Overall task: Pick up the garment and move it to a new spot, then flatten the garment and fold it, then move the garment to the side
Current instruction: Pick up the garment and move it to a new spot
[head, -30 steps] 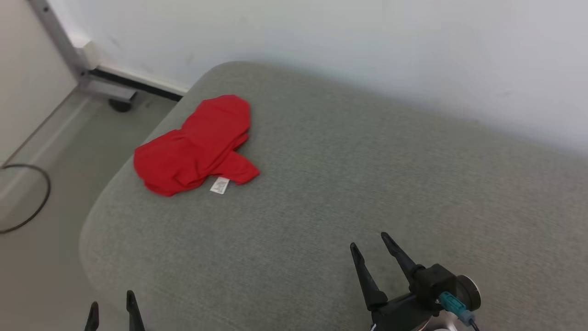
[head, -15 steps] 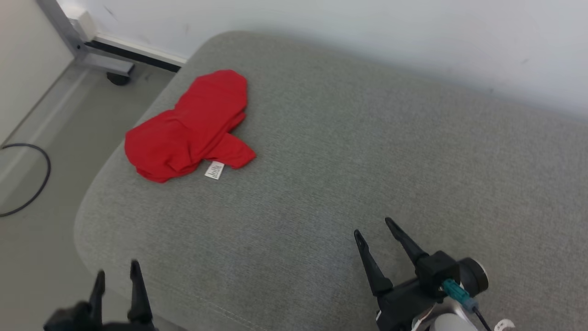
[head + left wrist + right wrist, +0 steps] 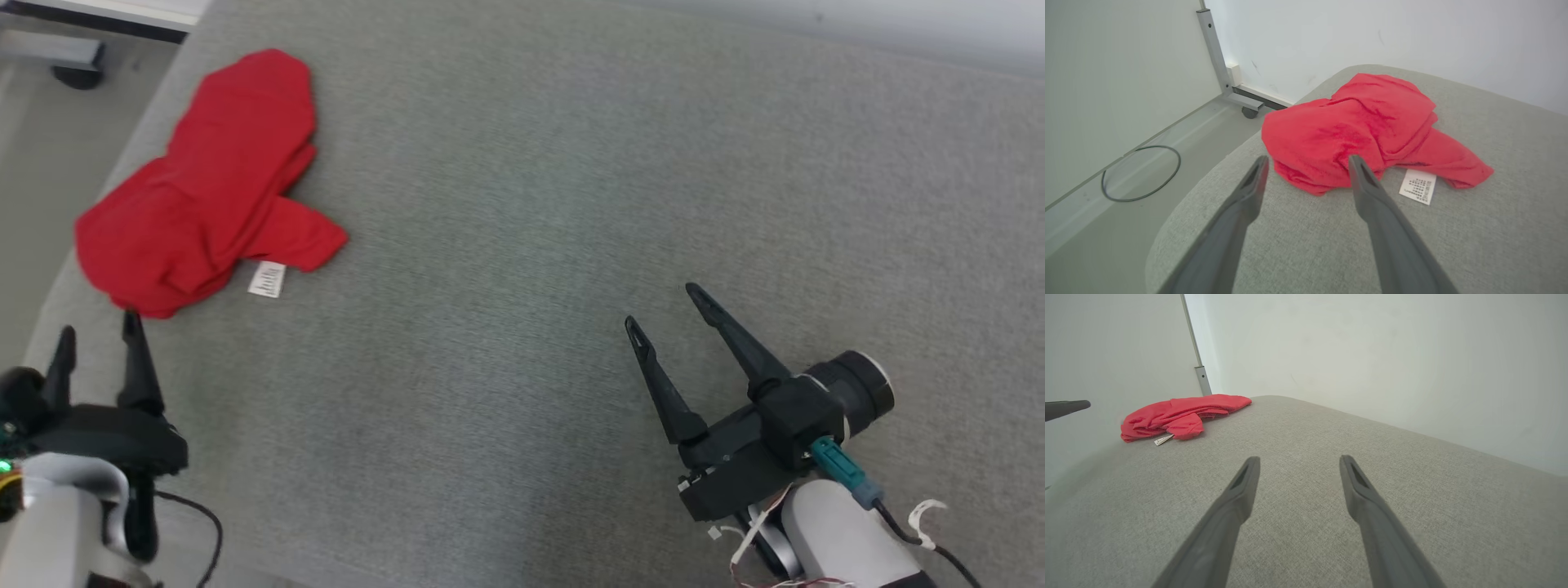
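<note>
Grey cushion [image 3: 531, 204] against a white wall [image 3: 1372, 355], with floor [image 3: 1094, 220] off its left edge. Red garment [image 3: 204, 188] is lying crumpled near the cushion's far left corner, and a white label [image 3: 267, 280] is sticking out at its near edge. Left hand [image 3: 97, 324] is hovering just short of the pile, fingers spread, holding nothing. Right hand [image 3: 661, 305] is sitting well apart over bare cushion, also spread and empty. Step in hand, I'd say: the first pick. I'm suggesting the thick near fold, not the label. Pinch deep enough to catch several layers and lift straight up, so nothing is dragging off the edge. Count: one garment, one label, two hands, one cable loop [image 3: 1141, 173] on the floor.
</note>
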{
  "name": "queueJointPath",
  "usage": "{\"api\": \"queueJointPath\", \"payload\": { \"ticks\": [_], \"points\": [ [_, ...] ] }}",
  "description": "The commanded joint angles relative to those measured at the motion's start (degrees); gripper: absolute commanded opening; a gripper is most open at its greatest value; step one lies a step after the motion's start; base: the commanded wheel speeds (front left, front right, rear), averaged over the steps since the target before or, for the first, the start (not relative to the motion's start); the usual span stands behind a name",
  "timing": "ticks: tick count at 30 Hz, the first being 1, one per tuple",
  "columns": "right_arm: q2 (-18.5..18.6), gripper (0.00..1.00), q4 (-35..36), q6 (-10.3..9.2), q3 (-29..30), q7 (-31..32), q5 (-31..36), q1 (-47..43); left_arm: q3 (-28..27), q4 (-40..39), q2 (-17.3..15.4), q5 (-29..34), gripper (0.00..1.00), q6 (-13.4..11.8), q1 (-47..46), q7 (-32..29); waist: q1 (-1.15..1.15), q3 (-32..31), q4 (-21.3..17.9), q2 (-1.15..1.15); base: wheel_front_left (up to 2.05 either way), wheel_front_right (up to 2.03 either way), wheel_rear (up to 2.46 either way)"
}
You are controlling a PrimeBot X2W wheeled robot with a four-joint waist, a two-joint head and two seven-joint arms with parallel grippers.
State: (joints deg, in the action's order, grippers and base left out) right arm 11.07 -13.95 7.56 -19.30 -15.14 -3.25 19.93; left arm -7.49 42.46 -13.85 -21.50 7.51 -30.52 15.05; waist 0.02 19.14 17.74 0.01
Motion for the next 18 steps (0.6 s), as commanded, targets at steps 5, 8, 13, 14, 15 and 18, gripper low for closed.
{"api": "queueJointPath", "payload": {
  "ticks": [5,8,13,14,15,18],
  "points": [
    [1.7,1.0,2.7,-0.13,-0.4,0.7,-0.1,1.5,4.1,5.5,-4.1,-5.8,1.0,-0.1,-5.2,-0.4,-0.02,6.4,-6.1,-0.01,0.0,0.0,0.0],
    [2.7,1.0,4.2,-0.13,-0.3,1.5,-0.1,1.1,6.8,8.0,-6.1,-8.0,1.0,-0.1,-7.8,-1.7,-0.02,7.7,-6.9,-0.01,0.0,0.0,0.0],
    [3.8,1.0,6.8,-0.13,-0.1,2.0,-0.2,1.0,9.0,13.3,-7.5,-12.0,1.0,-0.1,-11.3,-4.8,-0.02,9.1,-8.2,-0.01,0.0,0.0,0.0],
    [3.8,1.0,7.2,-0.13,-0.1,2.2,-0.2,1.0,9.3,14.4,-7.6,-12.2,1.0,-0.1,-11.8,-5.3,-0.02,9.2,-8.5,-0.01,0.0,0.0,0.0],
    [3.7,1.0,7.5,-0.13,-0.2,2.3,-0.2,1.1,9.4,15.7,-7.8,-12.1,1.0,-0.1,-12.2,-5.8,-0.02,9.3,-8.9,-0.01,0.0,0.0,0.0],
    [3.1,1.0,8.3,-0.13,-0.2,2.3,-0.2,1.2,10.1,18.8,-7.8,-11.7,0.38,-0.1,-12.8,-5.1,-0.02,9.0,-9.7,-0.01,0.0,0.0,0.0]
  ]
}}
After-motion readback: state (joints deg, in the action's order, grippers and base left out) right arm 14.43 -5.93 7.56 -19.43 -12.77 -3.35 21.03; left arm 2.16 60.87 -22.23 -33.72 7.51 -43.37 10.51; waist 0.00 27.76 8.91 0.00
